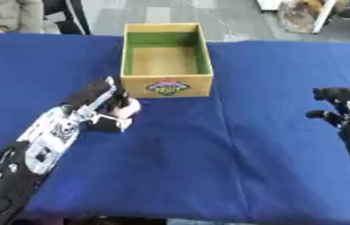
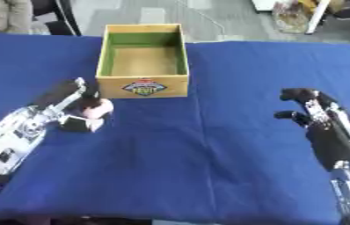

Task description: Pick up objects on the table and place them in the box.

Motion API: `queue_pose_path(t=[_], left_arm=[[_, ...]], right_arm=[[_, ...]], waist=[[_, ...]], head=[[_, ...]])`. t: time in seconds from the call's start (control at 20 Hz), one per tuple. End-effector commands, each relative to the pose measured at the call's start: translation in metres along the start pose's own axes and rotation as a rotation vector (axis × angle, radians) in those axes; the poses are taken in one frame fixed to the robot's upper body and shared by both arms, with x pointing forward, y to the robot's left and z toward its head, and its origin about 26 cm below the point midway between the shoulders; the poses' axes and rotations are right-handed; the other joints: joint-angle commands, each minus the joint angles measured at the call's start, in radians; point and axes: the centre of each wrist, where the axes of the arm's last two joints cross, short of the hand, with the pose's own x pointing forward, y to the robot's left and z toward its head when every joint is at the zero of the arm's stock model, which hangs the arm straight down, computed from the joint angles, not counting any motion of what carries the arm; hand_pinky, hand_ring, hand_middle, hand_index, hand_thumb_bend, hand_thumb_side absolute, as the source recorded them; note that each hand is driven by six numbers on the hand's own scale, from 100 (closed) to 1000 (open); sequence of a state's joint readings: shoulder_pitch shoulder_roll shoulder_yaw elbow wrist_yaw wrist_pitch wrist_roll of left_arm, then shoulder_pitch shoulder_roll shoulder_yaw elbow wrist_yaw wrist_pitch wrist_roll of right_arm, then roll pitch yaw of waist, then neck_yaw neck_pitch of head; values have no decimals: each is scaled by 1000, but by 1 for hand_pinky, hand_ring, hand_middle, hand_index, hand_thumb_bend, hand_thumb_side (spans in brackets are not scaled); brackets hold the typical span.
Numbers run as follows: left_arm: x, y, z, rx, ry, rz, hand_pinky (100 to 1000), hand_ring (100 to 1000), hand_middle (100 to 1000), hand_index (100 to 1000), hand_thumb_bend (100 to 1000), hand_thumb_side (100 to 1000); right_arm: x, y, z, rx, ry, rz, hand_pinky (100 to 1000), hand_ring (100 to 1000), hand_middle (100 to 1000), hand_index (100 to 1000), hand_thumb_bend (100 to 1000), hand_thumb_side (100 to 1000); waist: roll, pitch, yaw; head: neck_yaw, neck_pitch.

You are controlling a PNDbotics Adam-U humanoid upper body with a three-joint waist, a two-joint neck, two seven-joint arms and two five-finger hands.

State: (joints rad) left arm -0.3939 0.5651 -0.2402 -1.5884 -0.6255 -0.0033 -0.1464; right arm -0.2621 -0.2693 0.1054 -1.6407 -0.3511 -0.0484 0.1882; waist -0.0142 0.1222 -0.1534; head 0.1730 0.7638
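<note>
One box point(image 1: 166, 59), one small pale pink object point(image 2: 98, 108) and two robot hands on a worktop point(image 1: 232, 145) covered in blue cloth.

The box is open-topped, of yellow-brown board with green inner walls and a printed emblem on its near face. It stands at the far middle of the worktop, its back wall close to the far edge, and nothing shows inside it.

The left hand point(image 1: 101, 105) lies just in front of and to the left of the box's near-left corner. Its fingers point(image 2: 76, 123) are curled round the pink object, which shows rounded and pale between them; what the object is cannot be made out.

The right hand point(image 2: 309, 112) is held well apart, near the worktop's right side, with its fingers bent partway and nothing in them.

Open blue cloth fills the middle and near part of the worktop between the two hands; the near edge runs along the bottom of both views.

The right eye view shows the right hand with more of its forearm; the left eye view cuts it at the frame edge but shows more of the left arm.
</note>
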Motion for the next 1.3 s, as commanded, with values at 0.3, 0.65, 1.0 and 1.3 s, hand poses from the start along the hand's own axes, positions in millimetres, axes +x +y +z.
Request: queue_pose_path(t=[0.3, 0.65, 1.0, 1.3], left_arm=[[-17, 72, -16, 154, 38, -112, 168, 324, 215, 393, 238, 109], [-45, 79, -53, 219, 131, -38, 214, 366, 249, 423, 216, 103], [-63, 70, -77, 211, 156, -1, 328, 449, 330, 492, 241, 100], [-71, 55, -88, 170, 169, 1, 421, 518, 415, 566, 265, 100]], right_arm=[[8, -3, -1, 19, -14, 21, 635, 942, 630, 701, 100, 542], [7, 3, -4, 52, -9, 20, 635, 943, 630, 702, 100, 547], [5, 9, -6, 86, -6, 22, 634, 944, 629, 702, 100, 548], [5, 14, -9, 113, -7, 25, 634, 946, 630, 702, 100, 547]], waist=[[3, -15, -19], [5, -4, -58], [3, 11, -107], [3, 27, -145]], head=[[7, 0], [29, -15], [55, -40], [78, -55]])
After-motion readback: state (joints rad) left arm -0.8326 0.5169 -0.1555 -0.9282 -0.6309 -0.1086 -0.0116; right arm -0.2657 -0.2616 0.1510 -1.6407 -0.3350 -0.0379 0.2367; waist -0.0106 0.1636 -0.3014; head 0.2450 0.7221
